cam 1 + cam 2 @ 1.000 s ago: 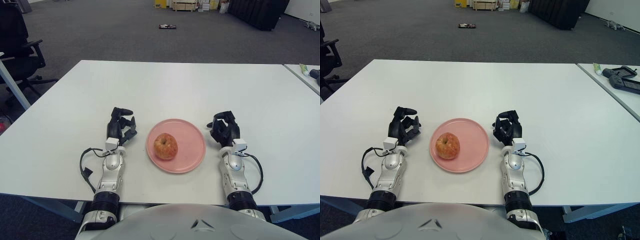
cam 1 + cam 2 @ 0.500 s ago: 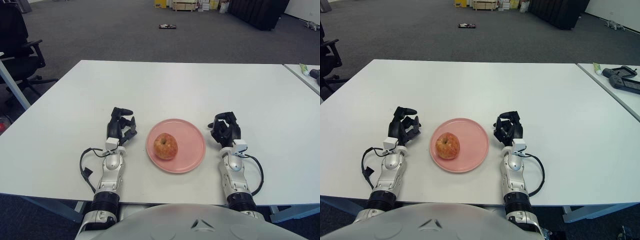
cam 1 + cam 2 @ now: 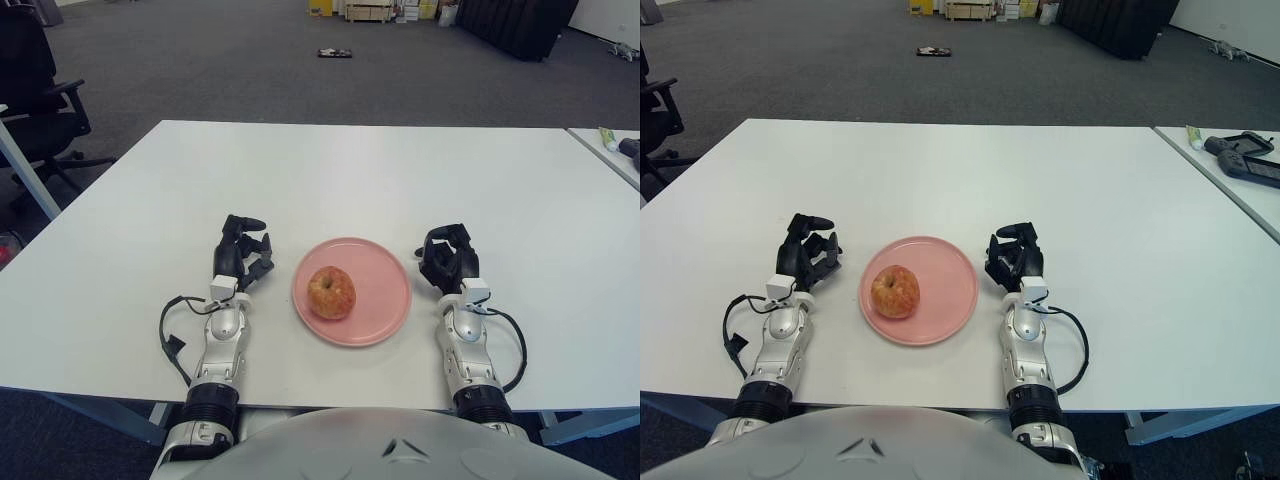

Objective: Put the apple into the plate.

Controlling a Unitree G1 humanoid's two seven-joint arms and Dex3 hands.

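A red-and-yellow apple [image 3: 331, 292] sits inside the pink plate [image 3: 385, 270], slightly left of its centre. My left hand [image 3: 243, 251] shows on the white table just left of the plate, fingers relaxed and holding nothing. Just right of the plate is my right hand [image 3: 447, 258], its fingers loosely curled and empty. Neither hand touches the apple or the plate.
The white table [image 3: 350, 170] stretches far beyond the plate. A second table [image 3: 1230, 160] at the right carries a dark controller [image 3: 1242, 153] and a small tube [image 3: 1193, 136]. A black office chair [image 3: 40, 90] stands at the far left on the grey carpet.
My right hand has not moved. The apple, plate and left hand have not moved.
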